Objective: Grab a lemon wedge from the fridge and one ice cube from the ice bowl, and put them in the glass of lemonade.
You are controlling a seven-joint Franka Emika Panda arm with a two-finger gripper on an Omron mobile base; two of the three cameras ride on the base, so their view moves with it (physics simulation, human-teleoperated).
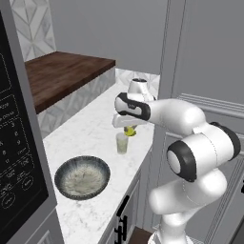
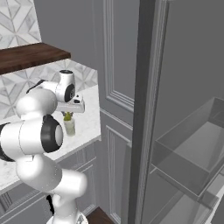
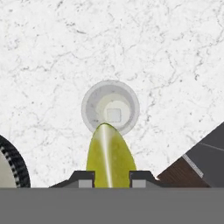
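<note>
My gripper [image 1: 129,129] hangs just above the glass of lemonade [image 1: 122,143] on the white marble counter, shut on the yellow lemon wedge [image 1: 130,131]. In the hand view the lemon wedge [image 3: 109,153] sits between my two fingertips [image 3: 83,178], pointing at the glass of lemonade [image 3: 110,108] directly below; a small square ice cube [image 3: 113,115] shows inside it. The ice bowl [image 1: 82,177] rests on the counter nearer the base, left of the glass. From the right base view the gripper [image 2: 68,115] holds the wedge over the glass [image 2: 69,127]. The fridge [image 2: 188,131] stands open at the right.
A dark wooden shelf [image 1: 62,74] runs behind the counter at the left. A black appliance panel [image 1: 16,157] fills the left edge. Grey panelled cabinet fronts [image 2: 116,109] rise right of the counter, and the open fridge door edge [image 2: 142,113] stands beside them.
</note>
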